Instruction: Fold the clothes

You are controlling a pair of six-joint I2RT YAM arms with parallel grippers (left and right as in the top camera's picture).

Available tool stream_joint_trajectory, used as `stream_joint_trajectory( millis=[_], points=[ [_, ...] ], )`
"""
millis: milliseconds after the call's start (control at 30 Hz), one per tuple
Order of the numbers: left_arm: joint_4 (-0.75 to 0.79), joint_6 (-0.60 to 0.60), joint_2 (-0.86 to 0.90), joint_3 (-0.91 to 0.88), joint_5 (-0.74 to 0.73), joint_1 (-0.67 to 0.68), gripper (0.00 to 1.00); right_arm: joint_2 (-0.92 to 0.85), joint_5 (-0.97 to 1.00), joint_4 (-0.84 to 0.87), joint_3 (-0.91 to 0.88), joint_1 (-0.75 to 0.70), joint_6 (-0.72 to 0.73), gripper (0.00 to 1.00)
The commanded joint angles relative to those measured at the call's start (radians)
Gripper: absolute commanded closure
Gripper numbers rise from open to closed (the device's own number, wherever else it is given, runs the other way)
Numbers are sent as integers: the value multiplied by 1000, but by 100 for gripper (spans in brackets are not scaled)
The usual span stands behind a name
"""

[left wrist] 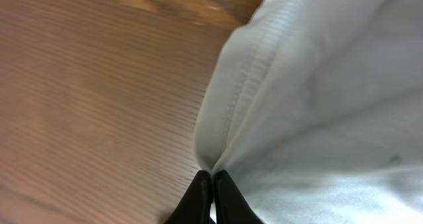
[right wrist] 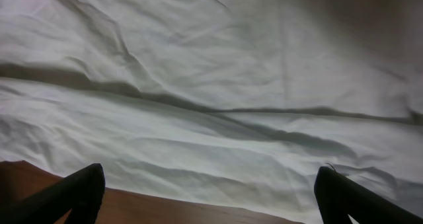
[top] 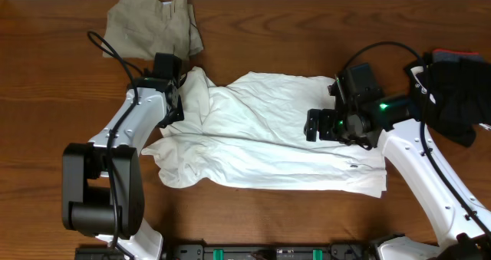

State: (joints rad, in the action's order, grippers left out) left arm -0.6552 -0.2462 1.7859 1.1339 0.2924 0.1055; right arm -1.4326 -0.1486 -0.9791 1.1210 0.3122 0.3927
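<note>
The white T-shirt (top: 268, 137) lies rumpled across the middle of the table, plain side up; only a small black mark shows at the front right. My left gripper (top: 173, 106) is at its left edge, shut on a fold of the hem (left wrist: 218, 151). My right gripper (top: 316, 126) is open and empty above the shirt's right part, its fingers spread wide over the white cloth (right wrist: 211, 118). The khaki-beige trousers (top: 152, 26) lie crumpled at the back left. The black bundle (top: 456, 95) sits at the right edge.
Bare wooden tabletop (top: 69, 99) surrounds the shirt. The left arm's base (top: 100, 191) stands at the front left. A red item (top: 460, 54) lies by the black bundle.
</note>
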Motion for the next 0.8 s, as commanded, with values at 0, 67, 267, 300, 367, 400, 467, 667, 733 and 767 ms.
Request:
stream_joint_trajectory(
  millis=[0,67,267,300,367,400,467,667,733,767],
  points=[
    [-17,-76,-19,12,129,-5,94,3,0,-2,1,3,-17,1],
    [-26,-92,-19,12,171,-5,94,3,-1,-1,-2,3,-17,1],
    [-48,-120,-19,12,253,-5,94,3,-1,-1,-5,3,-17,1],
    [-51,-119,-19,12,260,-5,94,3,0,-1,-5,3,-16,1],
    [-56,-119,-19,12,282,-4,94,3,0,-1,-5,3,-17,1],
    [-59,-120,-19,12,295,-4,94,3,-1,-1,-5,3,-17,1],
    [-67,-119,-19,12,322,-5,94,3,0,-1,-5,3,-17,1],
    [-77,-118,-19,12,422,-5,93,3,-1,-2,-5,3,-32,1],
    [-77,-119,-19,12,462,-5,93,3,0,-6,-5,3,-35,1],
    [-77,-118,-19,12,469,-5,93,3,0,-8,-5,3,-36,1]
  ],
)
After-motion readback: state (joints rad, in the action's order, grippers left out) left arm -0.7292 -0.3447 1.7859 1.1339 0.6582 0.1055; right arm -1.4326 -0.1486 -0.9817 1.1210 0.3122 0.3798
